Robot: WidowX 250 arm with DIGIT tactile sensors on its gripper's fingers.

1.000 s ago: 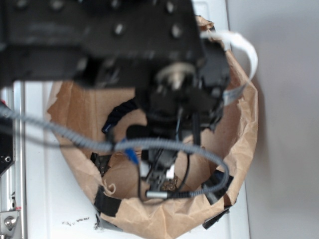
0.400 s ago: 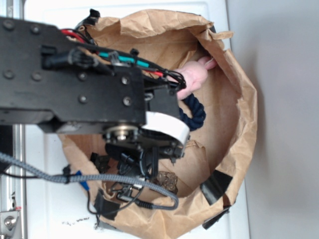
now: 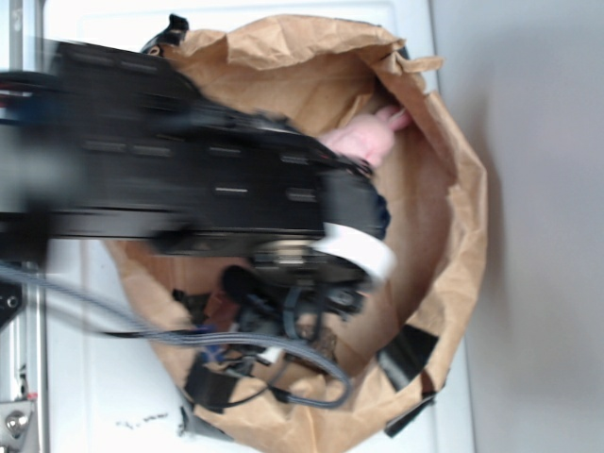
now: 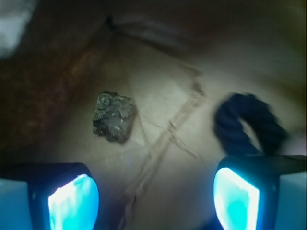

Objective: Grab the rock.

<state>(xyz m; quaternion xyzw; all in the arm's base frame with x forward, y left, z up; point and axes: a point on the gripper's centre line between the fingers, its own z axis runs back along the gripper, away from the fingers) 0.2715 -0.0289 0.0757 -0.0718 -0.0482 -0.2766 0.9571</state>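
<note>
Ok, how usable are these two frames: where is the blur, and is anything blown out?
Exterior view: the arm is streaked with motion blur, while the paper bag stays sharp. Wrist view: soft overall, the rock fairly readable, the blue rope smeared; the claw pads glow overexposed cyan, and the upper left corner is a washed-out pale patch.

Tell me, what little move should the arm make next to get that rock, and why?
Probably shift toward the rock before going down. In the wrist view the gripper is open and empty, but the rock lies off to the left, above the left fingertip rather than in the gap. The rope lies near the right fingertip, so moving left also clears it.
</note>
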